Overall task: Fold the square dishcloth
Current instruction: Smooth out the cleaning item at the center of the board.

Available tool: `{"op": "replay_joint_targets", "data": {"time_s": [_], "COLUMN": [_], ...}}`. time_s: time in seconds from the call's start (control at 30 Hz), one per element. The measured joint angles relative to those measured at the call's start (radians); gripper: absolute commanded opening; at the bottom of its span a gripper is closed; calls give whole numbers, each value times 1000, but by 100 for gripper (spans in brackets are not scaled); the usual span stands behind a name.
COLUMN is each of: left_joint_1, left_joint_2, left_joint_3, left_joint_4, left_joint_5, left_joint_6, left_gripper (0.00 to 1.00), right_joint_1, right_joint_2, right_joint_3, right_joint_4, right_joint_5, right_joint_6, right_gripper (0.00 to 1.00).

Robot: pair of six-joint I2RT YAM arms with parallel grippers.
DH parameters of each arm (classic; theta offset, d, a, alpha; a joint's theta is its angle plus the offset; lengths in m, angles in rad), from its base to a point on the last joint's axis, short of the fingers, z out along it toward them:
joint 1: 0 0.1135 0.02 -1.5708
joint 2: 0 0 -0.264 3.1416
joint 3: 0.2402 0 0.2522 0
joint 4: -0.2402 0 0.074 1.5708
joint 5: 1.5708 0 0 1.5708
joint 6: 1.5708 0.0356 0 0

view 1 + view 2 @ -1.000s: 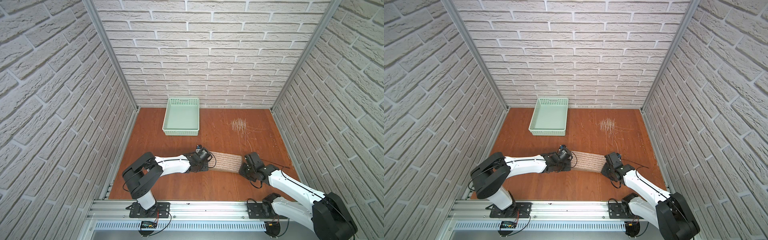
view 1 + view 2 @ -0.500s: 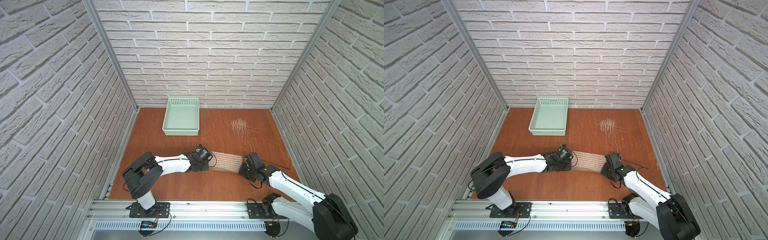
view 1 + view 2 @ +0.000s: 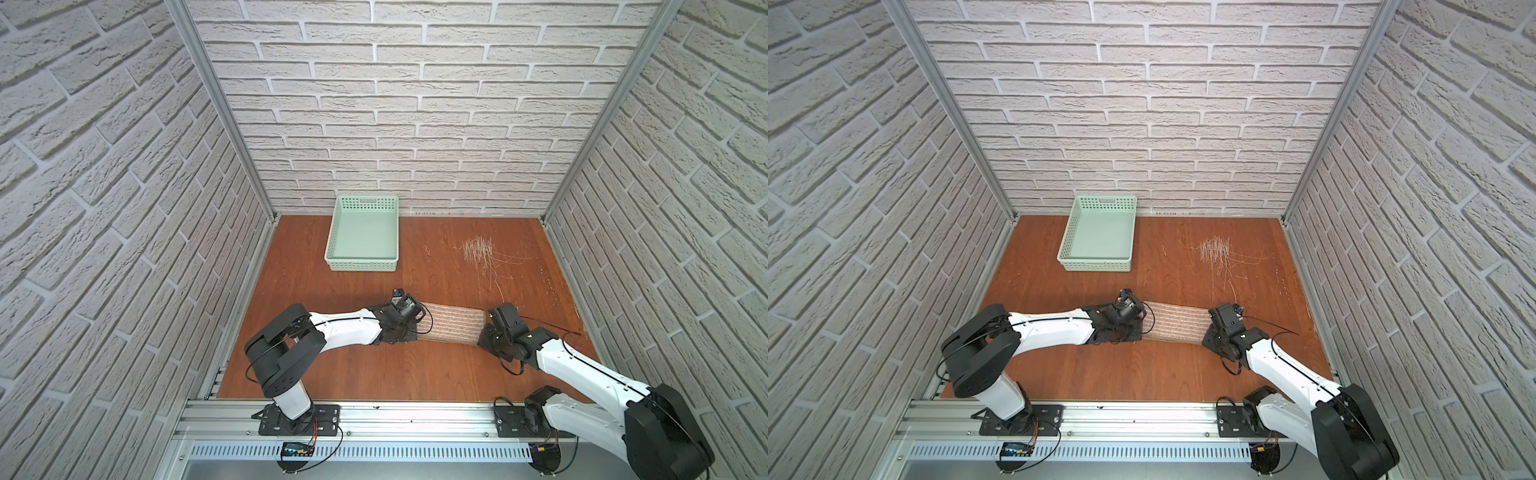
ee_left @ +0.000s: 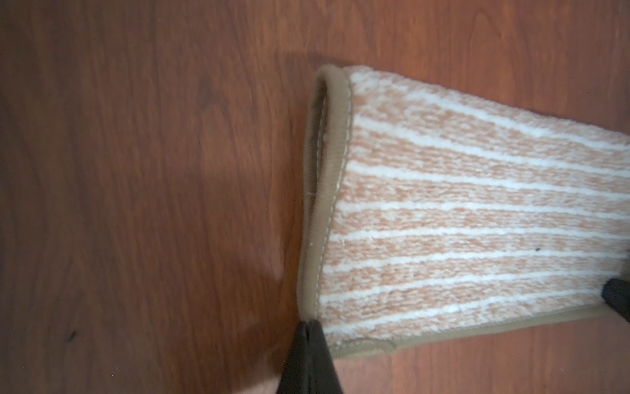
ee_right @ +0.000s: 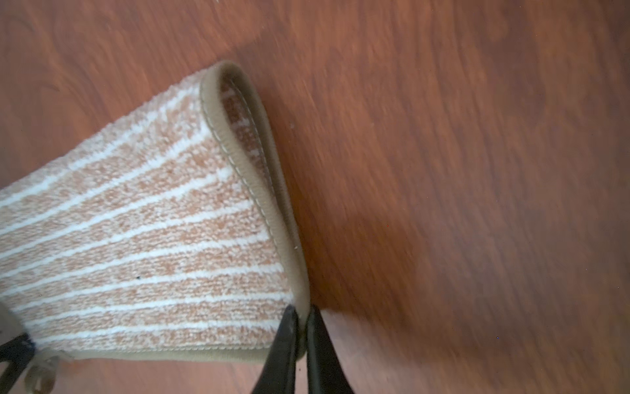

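Inspecting from the left: the left gripper (image 4: 308, 329) has its jaws pressed together on the cloth (image 3: 451, 325) at its 9 o'clock end, pinching the brown hem at the corner on the 6 o'clock side. The cloth lies near the centre of the table (image 3: 374, 370) as a long doubled strip running from 9 to 3 o'clock between the arms. The basket (image 3: 361, 264) stands well apart, at about 11 o'clock from it. Both wrist views show the end hems looped over with two layers stacked, so one fold is judged done. The right gripper (image 5: 300, 319) is likewise clamped on the corner hem at the 3 o'clock end.

Handling, as judged: the cloth is light, limp and not fragile, with a looped pile that grips rather than slips. It will sag between two holds, and the layers may slide apart if only the upper one is caught. The stitched hem is the firmest part. The corners, taken through both layers, are the places to hold.
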Motion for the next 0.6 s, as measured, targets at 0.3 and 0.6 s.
{"op": "replay_joint_targets", "data": {"time_s": [0.3,0.6], "left_joint_1": [1,1], "left_joint_2": [0,-86], "left_joint_3": [-1,-6], "left_joint_4": [2,-29], "left_joint_5": [-66,-174], "left_joint_6": [-25,-50], "left_gripper": [22,26], "right_joint_1": [2,2], "right_joint_2": [27,-64], "right_joint_3": [14,23], "right_joint_4": [16,-83], "right_joint_5": [16,66], "right_joint_6": [-11,-25], "right_gripper": [29,39]}}
